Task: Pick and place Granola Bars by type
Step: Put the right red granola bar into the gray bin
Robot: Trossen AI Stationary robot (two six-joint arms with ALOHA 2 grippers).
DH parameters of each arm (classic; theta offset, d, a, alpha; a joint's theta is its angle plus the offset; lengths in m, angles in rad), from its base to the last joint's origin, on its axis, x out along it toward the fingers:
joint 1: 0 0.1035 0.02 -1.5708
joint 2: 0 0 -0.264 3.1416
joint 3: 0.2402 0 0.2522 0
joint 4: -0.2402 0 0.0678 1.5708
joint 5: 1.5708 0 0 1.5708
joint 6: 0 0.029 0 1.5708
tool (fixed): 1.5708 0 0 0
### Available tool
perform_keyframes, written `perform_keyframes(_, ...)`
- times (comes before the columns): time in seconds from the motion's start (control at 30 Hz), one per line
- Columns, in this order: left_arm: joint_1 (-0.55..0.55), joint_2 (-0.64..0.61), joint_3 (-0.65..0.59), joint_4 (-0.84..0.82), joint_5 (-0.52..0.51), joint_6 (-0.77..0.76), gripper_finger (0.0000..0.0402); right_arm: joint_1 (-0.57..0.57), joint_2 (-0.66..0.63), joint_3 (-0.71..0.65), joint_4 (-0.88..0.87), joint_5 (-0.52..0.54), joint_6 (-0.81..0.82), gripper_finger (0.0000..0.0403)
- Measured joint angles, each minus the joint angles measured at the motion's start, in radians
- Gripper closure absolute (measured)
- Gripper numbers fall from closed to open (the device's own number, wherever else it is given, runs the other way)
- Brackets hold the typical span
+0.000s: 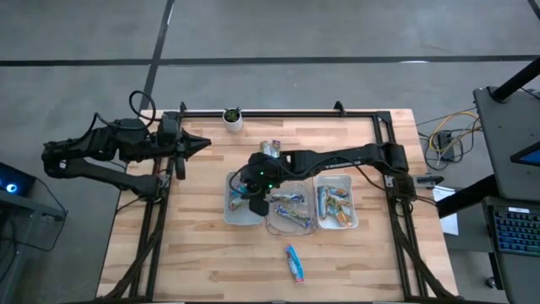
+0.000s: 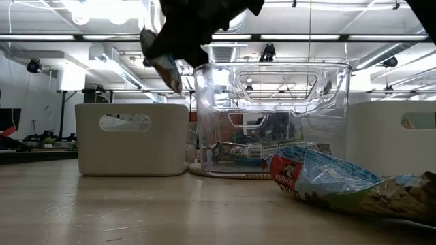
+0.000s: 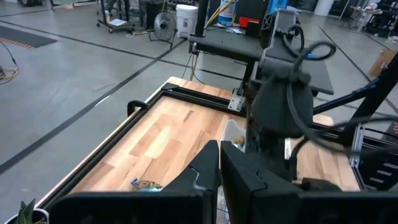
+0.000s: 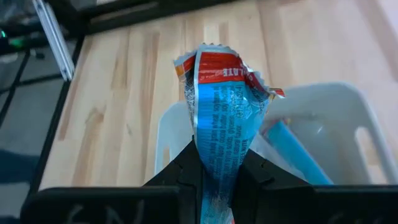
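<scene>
- Risk, missed drop: the right gripper (image 4: 214,177) holds the blue bar (image 4: 222,127) by one end only, and the free end stands clear of the fingers. If that end swings on release, the bar may catch the rim of the left tray (image 4: 163,134) and fall onto the table (image 1: 194,245).
- Risk, wrong sort: three trays stand side by side, so a release off to one side would likely land the bar in the middle tray (image 1: 291,221).
- Risk, slip: the wrapper is shiny and pinched over a narrow strip; a quick arm move could pull it free early.
- Right gripper: nearly closed, clamped on the blue bar, positioned over the left tray, which already contains blue bars.
- Left gripper (image 1: 202,144): fully closed, holding nothing, parked at the left table edge, well apart from the trays.
- Other bars: one blue bar (image 1: 294,263) lies loose on the table in front of the trays; two lie behind them near the right arm.
</scene>
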Motion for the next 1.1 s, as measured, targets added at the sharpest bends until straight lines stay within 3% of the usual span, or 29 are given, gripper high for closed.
perform_keyframes(1.1, 0.0, 0.0, 0.0, 0.0, 0.0, -0.005, 0.0401, 0.009, 0.019, 0.0, -0.016, -0.038, -0.075, 0.0352)
